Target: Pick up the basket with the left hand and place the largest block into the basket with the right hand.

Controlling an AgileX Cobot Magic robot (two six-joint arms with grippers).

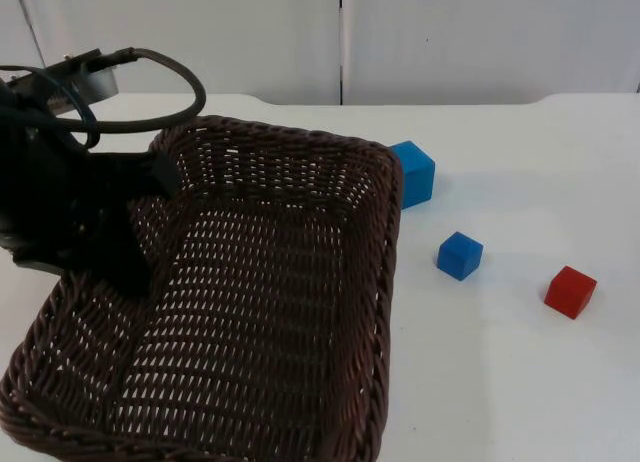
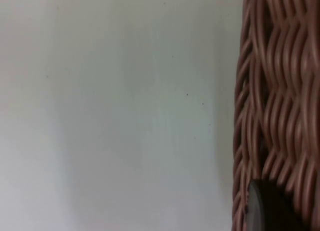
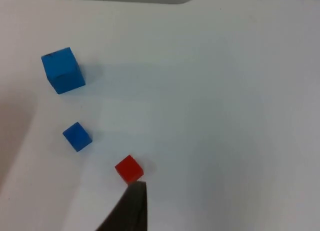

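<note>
A dark brown wicker basket [image 1: 300, 282] stands on the table. My left gripper [image 1: 135, 244] is shut on its left wall, and the woven wall [image 2: 280, 91] stands right beside the black fingertip [image 2: 265, 211] in the left wrist view. The largest block, a light blue cube [image 1: 414, 172], sits on the table just past the basket's right far corner. In the right wrist view the same cube [image 3: 62, 70] lies well ahead of my right gripper [image 3: 131, 211], which hovers high above the table near the red cube.
A smaller, darker blue cube [image 1: 459, 255] [image 3: 77, 136] and a red cube [image 1: 570, 291] [image 3: 129, 168] lie on the white table to the right of the basket. The grey partition wall [image 1: 450, 42] closes off the back.
</note>
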